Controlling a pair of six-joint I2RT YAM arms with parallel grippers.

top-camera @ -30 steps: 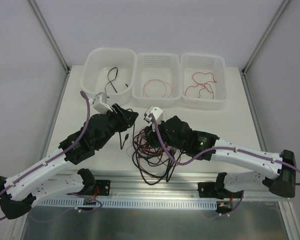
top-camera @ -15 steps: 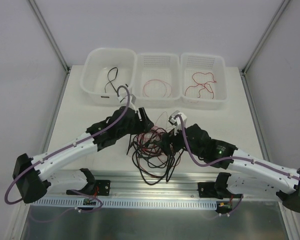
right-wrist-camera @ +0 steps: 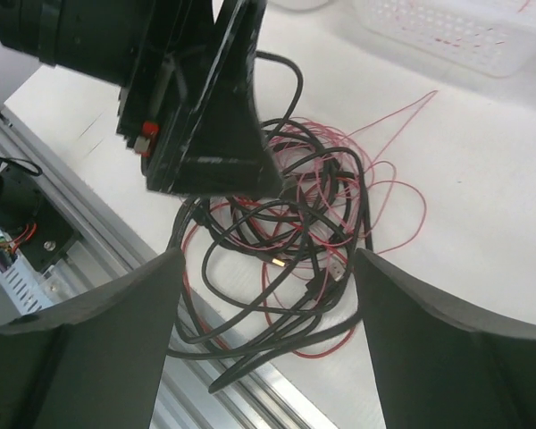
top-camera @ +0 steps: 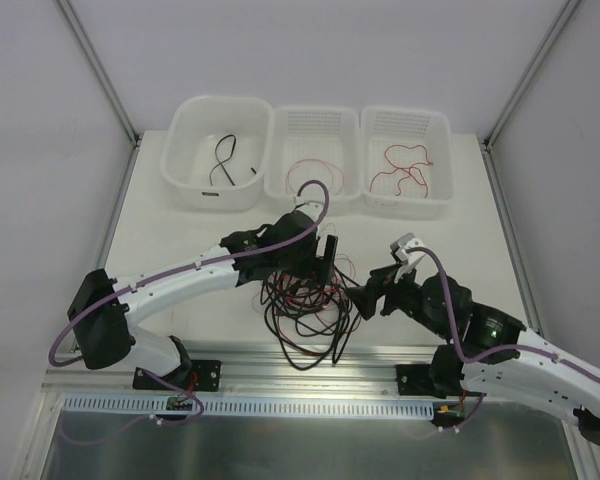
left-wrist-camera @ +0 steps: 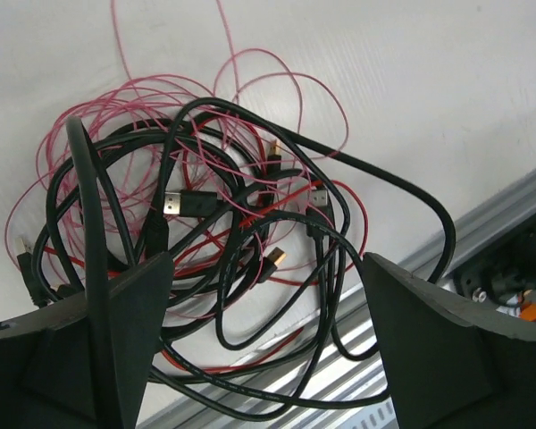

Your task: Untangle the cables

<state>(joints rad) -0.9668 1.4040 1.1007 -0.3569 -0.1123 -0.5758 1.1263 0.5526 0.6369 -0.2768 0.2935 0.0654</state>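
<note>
The cables lie in one tangled heap of black, red and fine pinkish wires at the table's near edge, with loops spilling onto the metal rail. My left gripper hovers over the heap's far right side, open wide. In the left wrist view the cables lie below the left gripper, and one black strand runs up against its left finger. My right gripper stands just right of the heap, open and empty. From the right wrist, the cables show beyond the right gripper.
Three white bins stand at the back: the left bin holds a black cable, the middle bin a thin red wire, the right bin a red cable. An aluminium rail runs along the front edge.
Both grippers have opened wide. The left arm has swung right, over the heap. The right arm has drawn back toward the right and the near edge.
</note>
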